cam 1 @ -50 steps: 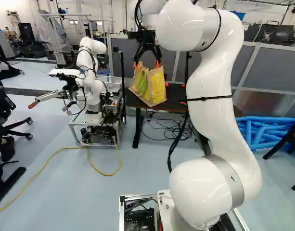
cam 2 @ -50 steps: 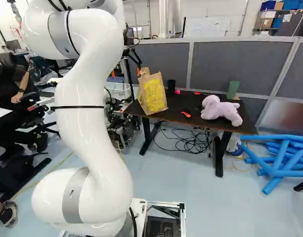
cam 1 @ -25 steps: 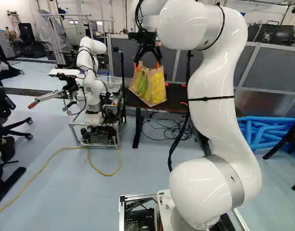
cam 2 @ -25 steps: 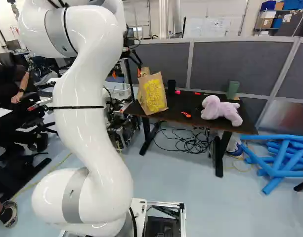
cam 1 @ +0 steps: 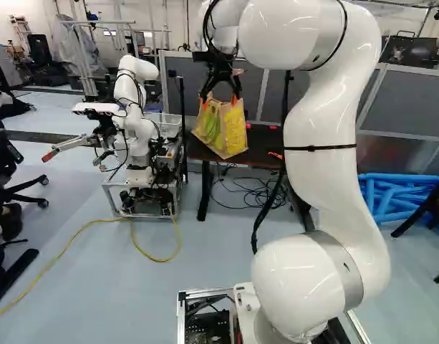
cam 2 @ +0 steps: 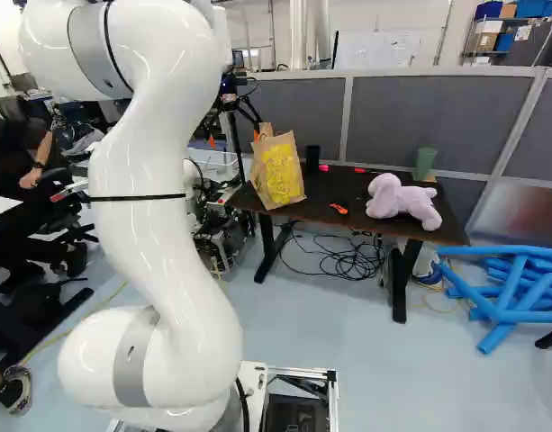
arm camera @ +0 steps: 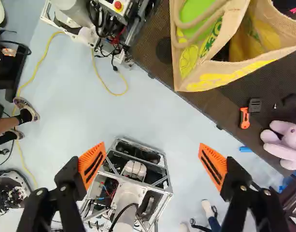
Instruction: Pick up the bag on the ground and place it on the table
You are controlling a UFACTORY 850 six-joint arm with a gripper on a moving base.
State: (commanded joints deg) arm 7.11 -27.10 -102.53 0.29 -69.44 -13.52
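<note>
One black two-fingered tool (cam 1: 219, 99) is hanging with its orange pads spread wide in the left base view, and the tan bag with green and yellow print (cam 1: 225, 135) is showing just below and behind it; the tips are overlapping the bag's top there, so this view alone is not settling the gap. In the right base view the bag is standing roughly upright at the near left end of the dark-topped counter (cam 2: 325, 193), while the lilac plush animal (cam 2: 403, 200) is sitting well apart along the same top. The wrist view is settling the relation: the fingers are framing the arm's metal-framed base (arm camera: 134, 168), with nothing held between them, and the bag is lying ahead of the tips, skewed toward the finger nearer the plush animal, its mouth gaping and both pads apart from it. Because the bag is lying on the tool's far side from the base, the placing is looking finished, and the next move is probably calling for a lift and a draw back toward the base; a tip catching a handle could be pulling the bag over the nearby edge.
</note>
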